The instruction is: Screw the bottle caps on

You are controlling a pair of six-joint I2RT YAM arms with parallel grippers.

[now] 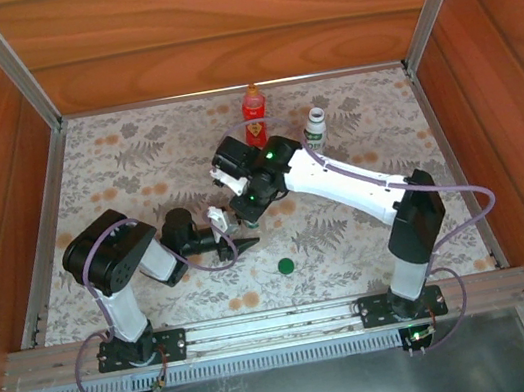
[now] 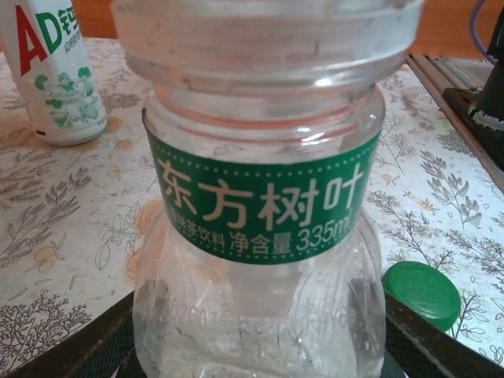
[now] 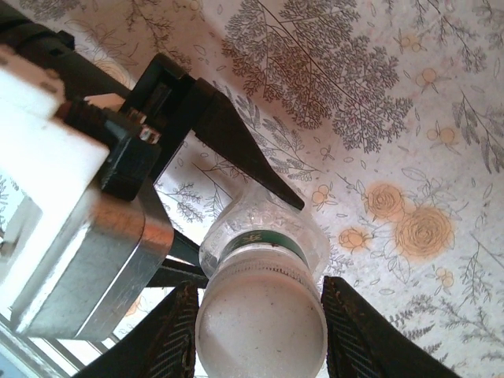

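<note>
The short clear bottle [image 2: 260,205] with a green label stands upright on the table, and my left gripper [image 2: 260,346] is part open around its lower body, one finger on each side. A wide white cap [image 3: 260,327] sits on its neck. From above, my right gripper [image 3: 260,335] is shut on that cap, its fingers [image 3: 177,331] pressed against both sides. In the top view the two grippers meet at mid-table, the right gripper [image 1: 248,203] over the left gripper [image 1: 232,237]. The red bottle [image 1: 254,116] and the white bottle [image 1: 316,131] stand at the back.
A loose green cap [image 1: 286,266] lies on the flowered tablecloth near the front, just right of the clear bottle, the same green cap [image 2: 421,293] showing in the left wrist view. Wooden walls and metal rails enclose the table. The white bottle [image 2: 55,79] stands behind to the right.
</note>
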